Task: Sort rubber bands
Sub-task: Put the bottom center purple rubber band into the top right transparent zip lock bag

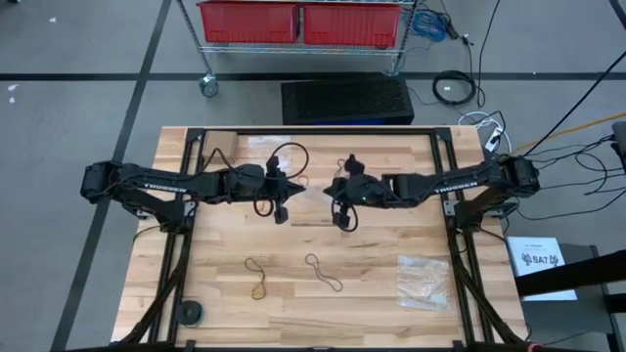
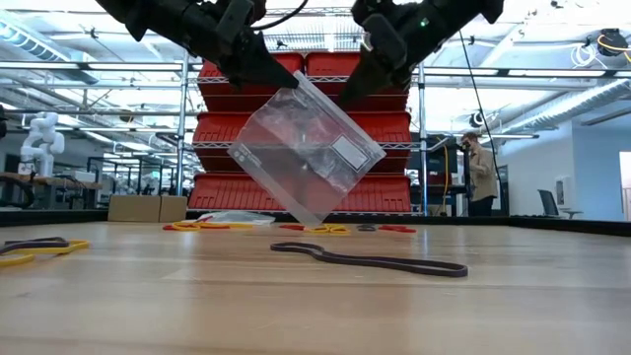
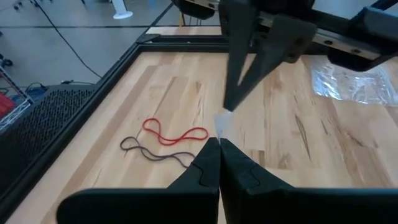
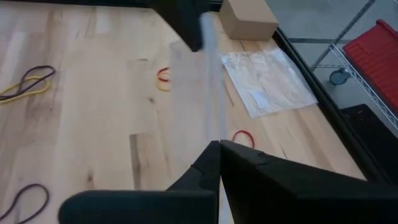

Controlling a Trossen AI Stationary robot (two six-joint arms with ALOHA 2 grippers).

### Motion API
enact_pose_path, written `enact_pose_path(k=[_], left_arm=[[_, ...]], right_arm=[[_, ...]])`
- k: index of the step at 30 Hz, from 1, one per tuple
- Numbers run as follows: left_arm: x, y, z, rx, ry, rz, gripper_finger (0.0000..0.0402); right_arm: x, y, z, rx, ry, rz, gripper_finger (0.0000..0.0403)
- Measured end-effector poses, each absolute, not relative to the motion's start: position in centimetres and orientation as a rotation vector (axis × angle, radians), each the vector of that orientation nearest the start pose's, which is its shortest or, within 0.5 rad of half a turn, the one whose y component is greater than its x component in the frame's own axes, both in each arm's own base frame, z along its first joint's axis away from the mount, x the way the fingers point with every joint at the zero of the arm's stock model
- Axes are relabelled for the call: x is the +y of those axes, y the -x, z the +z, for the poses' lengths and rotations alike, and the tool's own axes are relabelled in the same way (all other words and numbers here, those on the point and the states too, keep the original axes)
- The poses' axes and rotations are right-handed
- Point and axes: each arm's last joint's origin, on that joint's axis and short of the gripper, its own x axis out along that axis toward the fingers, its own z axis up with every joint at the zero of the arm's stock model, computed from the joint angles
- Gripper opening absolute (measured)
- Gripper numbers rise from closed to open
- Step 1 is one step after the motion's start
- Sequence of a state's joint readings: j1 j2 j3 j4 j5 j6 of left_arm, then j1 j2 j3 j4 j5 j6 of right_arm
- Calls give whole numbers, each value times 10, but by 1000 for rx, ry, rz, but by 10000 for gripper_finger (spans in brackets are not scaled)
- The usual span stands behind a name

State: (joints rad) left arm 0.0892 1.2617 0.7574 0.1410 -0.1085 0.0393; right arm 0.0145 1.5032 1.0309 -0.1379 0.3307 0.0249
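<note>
Rubber bands [image 1: 324, 271] lie on table [image 1: 225, 313] below our clear bag [image 2: 308, 148]; L gripper [image 2: 281, 77] & R gripper [image 2: 347, 94] both pinch it aloft.

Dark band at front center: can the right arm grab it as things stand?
Probably not yet. The right gripper and left gripper are both shut on the clear bag, held up in the air. The dark band itself lies uncovered.

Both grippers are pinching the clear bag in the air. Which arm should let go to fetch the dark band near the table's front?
Probably right. The right gripper sits slightly nearer the dark rubber band; the left gripper could hold the clear bag. Margin is small.
</note>
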Motion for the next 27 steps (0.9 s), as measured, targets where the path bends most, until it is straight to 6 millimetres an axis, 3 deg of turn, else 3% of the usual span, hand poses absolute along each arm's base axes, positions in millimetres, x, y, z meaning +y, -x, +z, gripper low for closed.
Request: enact_pose_path(k=[10,20,27], left_arm=[[28,-272,255,368,-37,190,0],[28,-272,254,370,-37,190,0],[27,-272,255,368,-36,189,0]], right_arm=[[-6,-326,254,602,76,-291,0],[-13,-335,238,641,74,-289,0],[-9,-346,240,541,11,-179,0]])
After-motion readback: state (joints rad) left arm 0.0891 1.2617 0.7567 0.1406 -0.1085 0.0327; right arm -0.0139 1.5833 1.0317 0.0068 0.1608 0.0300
